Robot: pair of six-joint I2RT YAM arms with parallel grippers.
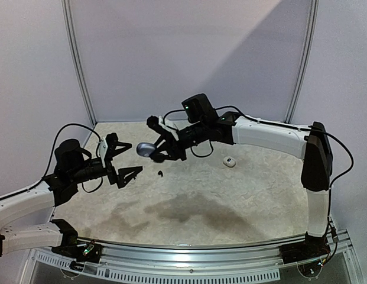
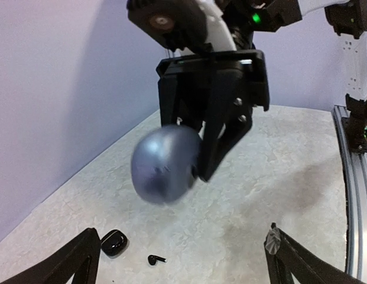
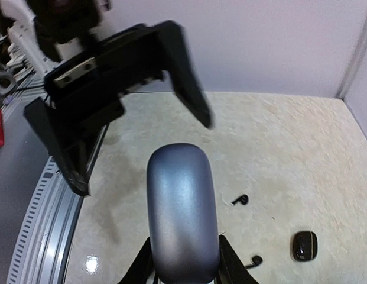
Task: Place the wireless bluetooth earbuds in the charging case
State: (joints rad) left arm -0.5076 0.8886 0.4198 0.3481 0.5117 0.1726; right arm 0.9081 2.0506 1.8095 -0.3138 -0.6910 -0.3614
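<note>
Blue-grey case [image 3: 183, 213]: pebble-shaped with a smooth glossy shell. It is probably light and rigid but slippery, and its rounded sides mean it can twist or squirt out of a pinch. The best hold is across the narrow width, squarely on the flatter flanks. No open lid shows from any view, so it likely needs opening before anything goes in.

The case is up in the air above the worktop [image 1: 254, 195], over its far-left part. The right hand [image 1: 153, 151] is clamped on one end of it, with a finger on each side in the right wrist view, and the other end sticks out free.

Earbuds: one black earbud [image 3: 240, 200] and a second black earbud [image 3: 254, 260] lie loose on the worktop below the case. They are tiny and likely very light, hard and slick, so they will skid or roll when nudged. Pinch across the bulb or stem, gently, with fingertips only. Whether there are others I cannot tell.

The left hand [image 1: 136, 159] faces the held case with its fingers spread wide apart. It is empty and touches nothing, sitting just beside the case's free end.

A black case [image 3: 304, 245] sits on the worktop near the second earbud. A white case [image 1: 230, 162] sits well apart, toward the right, and it is too small to tell whether it is open.
</note>
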